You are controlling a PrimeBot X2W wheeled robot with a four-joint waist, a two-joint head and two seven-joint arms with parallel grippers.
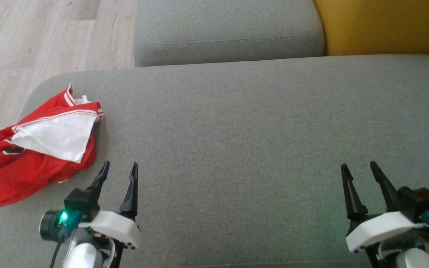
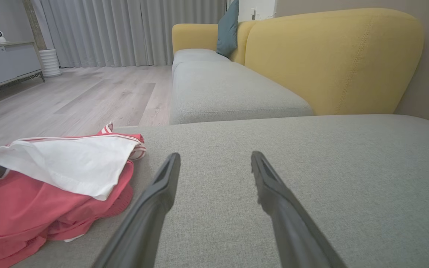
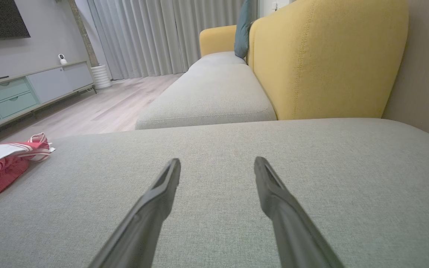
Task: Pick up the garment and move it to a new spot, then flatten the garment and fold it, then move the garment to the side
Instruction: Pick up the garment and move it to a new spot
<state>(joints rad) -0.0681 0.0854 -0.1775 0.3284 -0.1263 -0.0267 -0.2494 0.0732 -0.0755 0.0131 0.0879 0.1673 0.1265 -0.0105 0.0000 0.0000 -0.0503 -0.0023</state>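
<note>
A red and white garment [image 1: 43, 147] lies crumpled at the left edge of the grey cushion [image 1: 237, 130], partly hanging over the side. My left gripper [image 1: 120, 168] stands open just right of the garment, near the front edge, with nothing between its fingers. In the left wrist view the garment [image 2: 50, 182] sits left of the open gripper [image 2: 214, 158]. My right gripper [image 1: 359, 166] is open at the front right, far from the cloth. The right wrist view shows the garment [image 3: 2, 163] at the far left and the open gripper [image 3: 216, 163] over bare cushion.
A second grey cushion [image 1: 225, 33] lies beyond, with a yellow backrest [image 1: 382, 26] at the far right. Wooden floor [image 1: 32, 41] runs along the left. A low cabinet [image 3: 21, 93] stands across the room.
</note>
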